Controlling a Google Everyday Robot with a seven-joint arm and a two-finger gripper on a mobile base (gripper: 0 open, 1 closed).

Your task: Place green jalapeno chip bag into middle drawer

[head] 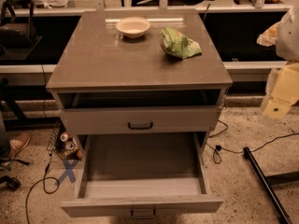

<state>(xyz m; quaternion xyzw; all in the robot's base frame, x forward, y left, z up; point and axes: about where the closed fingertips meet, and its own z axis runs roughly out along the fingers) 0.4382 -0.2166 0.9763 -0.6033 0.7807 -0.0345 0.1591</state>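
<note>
Camera view | gripper (276, 105) far rt edge, state can't tell | green jalapeno chip bag (180, 43) on cabinet top (112, 62), well apart frm gripper, beside cream bowl (133, 27) | middle drawer (140, 164) pulled open

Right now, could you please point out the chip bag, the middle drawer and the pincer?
chip bag (180, 43), camera view: centre of the crinkled green bag.
middle drawer (140, 188), camera view: bare grey floor of the open drawer.
pincer (275, 107), camera view: its pale lower tip, at the far right.
</note>
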